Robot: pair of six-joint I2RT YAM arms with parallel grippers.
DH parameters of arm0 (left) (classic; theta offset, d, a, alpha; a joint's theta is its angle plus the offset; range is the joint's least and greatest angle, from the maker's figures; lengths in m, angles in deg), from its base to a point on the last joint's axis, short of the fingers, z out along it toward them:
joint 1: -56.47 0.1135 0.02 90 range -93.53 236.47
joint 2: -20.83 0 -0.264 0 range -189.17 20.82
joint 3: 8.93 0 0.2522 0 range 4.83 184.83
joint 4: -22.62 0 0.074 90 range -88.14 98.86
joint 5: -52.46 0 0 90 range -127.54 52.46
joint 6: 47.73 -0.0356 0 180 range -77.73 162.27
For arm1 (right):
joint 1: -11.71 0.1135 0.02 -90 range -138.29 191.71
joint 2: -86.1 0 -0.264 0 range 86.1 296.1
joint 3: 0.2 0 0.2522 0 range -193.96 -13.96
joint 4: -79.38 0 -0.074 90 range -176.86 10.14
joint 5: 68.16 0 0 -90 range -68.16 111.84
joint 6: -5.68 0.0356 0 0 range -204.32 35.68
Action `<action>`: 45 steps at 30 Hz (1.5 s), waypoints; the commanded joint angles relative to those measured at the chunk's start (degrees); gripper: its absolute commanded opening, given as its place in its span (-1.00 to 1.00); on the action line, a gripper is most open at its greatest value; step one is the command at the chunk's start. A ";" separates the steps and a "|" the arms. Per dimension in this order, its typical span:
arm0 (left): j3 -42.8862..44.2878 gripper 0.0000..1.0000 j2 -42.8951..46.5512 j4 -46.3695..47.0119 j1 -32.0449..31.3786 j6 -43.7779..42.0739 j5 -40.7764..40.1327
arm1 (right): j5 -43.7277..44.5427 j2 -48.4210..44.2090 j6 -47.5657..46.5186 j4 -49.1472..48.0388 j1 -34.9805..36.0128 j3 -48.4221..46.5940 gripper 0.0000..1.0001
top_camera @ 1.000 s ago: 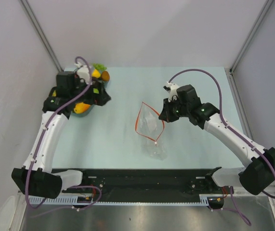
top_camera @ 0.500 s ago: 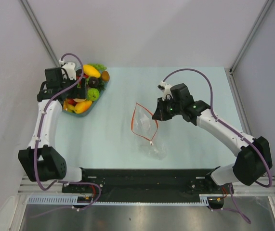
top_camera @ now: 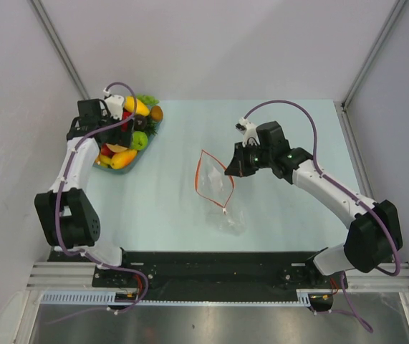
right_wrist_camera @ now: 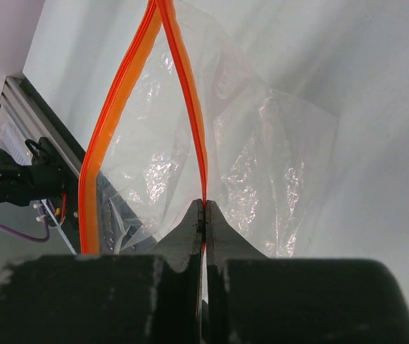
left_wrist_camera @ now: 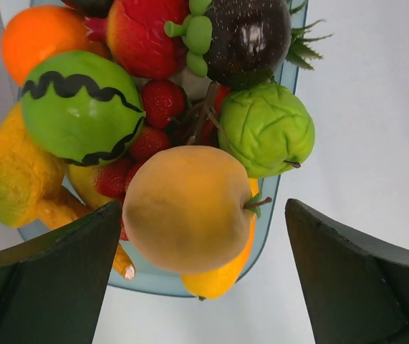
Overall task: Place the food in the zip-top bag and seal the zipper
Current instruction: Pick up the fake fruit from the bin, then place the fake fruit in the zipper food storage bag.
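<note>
The food (top_camera: 127, 135) is piled in a bluish dish (left_wrist_camera: 272, 208) at the far left. I can make out a yellow-orange peach (left_wrist_camera: 186, 208), a striped green melon (left_wrist_camera: 82, 107), a green cabbage (left_wrist_camera: 265, 129), a dark eggplant (left_wrist_camera: 251, 36) and strawberries. My left gripper (left_wrist_camera: 204, 287) hangs open above the dish's near end, the peach just beyond its fingers (left_wrist_camera: 362, 287), holding nothing. The clear zip-top bag (top_camera: 222, 204) lies mid-table with its mouth agape. My right gripper (right_wrist_camera: 204, 204) is shut on one lip of the red-orange zipper (right_wrist_camera: 186, 93), lifting it. The other lip (right_wrist_camera: 107, 143) bows away.
The black rail (top_camera: 211, 269) with the arm bases runs along the near edge. Grey walls close in at left, right and back. Pale table surface (top_camera: 168, 165) separates the dish from the bag.
My left arm has folded back toward the left wall, uncovering the dish, with its gripper still over the fruit. My right gripper has drawn the bag's lip slightly left, the mouth shifting with it.
</note>
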 commanded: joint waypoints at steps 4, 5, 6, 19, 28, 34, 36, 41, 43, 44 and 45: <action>0.49 0.99 -2.81 2.47 0.38 -4.68 2.79 | -0.99 0.27 -1.81 -1.76 -0.09 -0.65 -1.00; 0.23 0.99 -2.81 2.73 0.38 -4.68 2.70 | -0.55 0.27 -1.82 -1.85 -0.09 -0.65 -1.00; -0.29 0.98 -2.90 3.00 0.38 -4.77 2.53 | -0.20 0.27 -1.73 -1.94 0.00 -0.65 -1.00; -0.83 0.34 -1.58 2.83 0.90 -5.03 -0.02 | -2.66 3.96 1.96 -2.12 0.35 -1.61 -1.00; 6.20 -0.12 6.66 -0.69 1.52 -2.49 7.15 | -3.00 7.12 5.55 -0.79 0.96 -3.55 -1.00; 4.10 -0.13 16.94 -3.15 -8.65 4.09 17.90 | -7.57 7.74 7.59 -2.55 1.84 -4.43 -1.00; 1.12 -0.12 19.15 -1.75 -15.66 6.38 20.10 | -8.46 7.57 7.94 -2.55 1.84 -4.78 -1.00; -6.34 -0.13 22.32 2.82 -29.22 13.24 22.82 | -11.62 6.69 8.64 -2.73 1.76 -5.92 -1.00; -9.34 -0.11 22.41 6.41 -32.92 15.61 23.62 | -13.99 6.34 9.78 -4.04 1.67 -6.53 -1.00; -11.44 -0.11 22.06 6.86 -33.98 15.62 23.62 | -14.95 6.16 10.39 -4.74 1.49 -6.71 -1.00; -12.24 -0.11 21.62 7.22 -35.47 15.53 23.36 | -16.62 6.07 11.88 -5.45 1.41 -6.80 -1.00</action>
